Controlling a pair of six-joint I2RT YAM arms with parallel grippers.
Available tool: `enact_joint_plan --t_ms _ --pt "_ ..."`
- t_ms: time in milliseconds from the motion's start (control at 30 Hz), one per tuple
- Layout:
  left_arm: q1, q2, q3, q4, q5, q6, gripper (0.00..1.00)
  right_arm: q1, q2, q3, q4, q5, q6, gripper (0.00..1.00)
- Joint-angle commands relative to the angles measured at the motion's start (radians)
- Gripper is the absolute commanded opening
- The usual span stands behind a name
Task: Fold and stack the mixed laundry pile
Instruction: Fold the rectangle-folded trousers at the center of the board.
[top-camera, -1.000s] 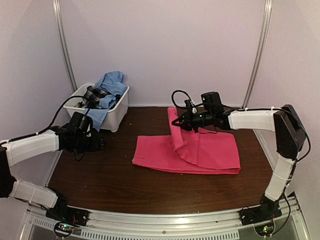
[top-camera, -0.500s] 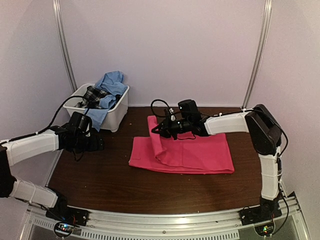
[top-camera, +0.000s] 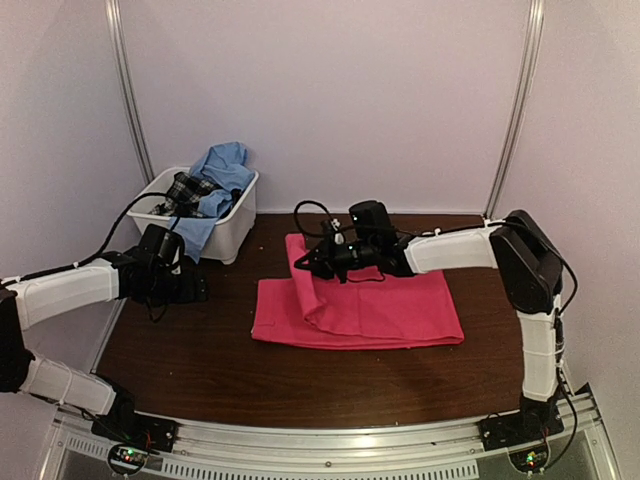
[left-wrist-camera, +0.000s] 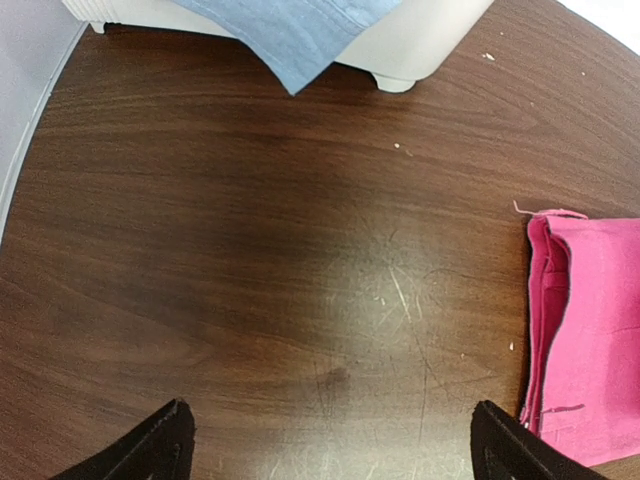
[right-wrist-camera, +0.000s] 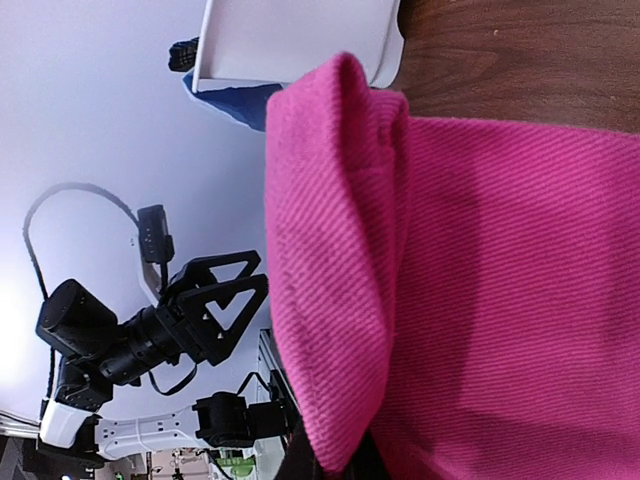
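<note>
The dark wooden table (top-camera: 200, 350) carries all the things. On its middle lies the pink cloth (top-camera: 390, 315), spread flat, with its left part lifted into a raised fold. At the far left corner of the table stands a white tub (top-camera: 228, 238). A blue shirt (top-camera: 225, 165) is piled in the tub and hangs over its front wall, and a plaid garment (top-camera: 185, 188) lies in the tub just beside the shirt, on its left.

The right tool (top-camera: 305, 262) reaches across the cloth and is closed on the raised fold; in the right wrist view the pink fabric drapes over the fingers and partly hides them. The left tool (top-camera: 203, 289) hovers over bare table between the tub and the cloth, with its jaws wide apart and nothing between them.
</note>
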Motion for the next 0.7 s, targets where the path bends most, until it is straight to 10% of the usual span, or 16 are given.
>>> enact_joint_plan --t_ms 0,667 --pt "0.012 -0.003 0.023 0.008 0.002 0.015 0.98 0.003 -0.166 -0.028 -0.016 -0.008 -0.034 0.00" --pt "0.016 -0.004 0.030 -0.001 0.005 0.020 0.98 -0.009 -0.308 -0.093 -0.035 -0.104 -0.008 0.00"
